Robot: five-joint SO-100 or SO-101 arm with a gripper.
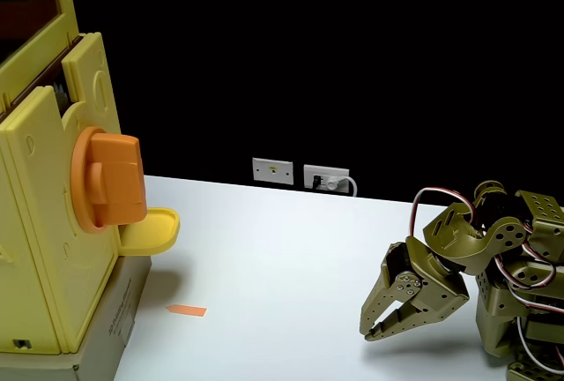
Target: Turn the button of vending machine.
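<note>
Vending machine (44, 222) far left on table (291, 257); arm (493, 266) far right, well apart.

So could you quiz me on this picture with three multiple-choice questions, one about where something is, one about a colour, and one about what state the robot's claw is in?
1. Where does the small yellow tray sit on the vending machine?
A. Above the window
B. Just below the button
C. On the table by the arm

2. What colour is the button?
A. Orange
B. Blue
C. Green

3. How does the gripper stand in the fixed view?
A. Clamped on the button
C. Holding the tray
B. Shut or nearly shut on nothing, far from the machine

Answers:
1. B, the tray juts out right under the orange knob.
2. A, the disc and its thick bar are orange.
3. B, the fingertips meet low over the white table at the right, with bare table between them and the machine.
</note>
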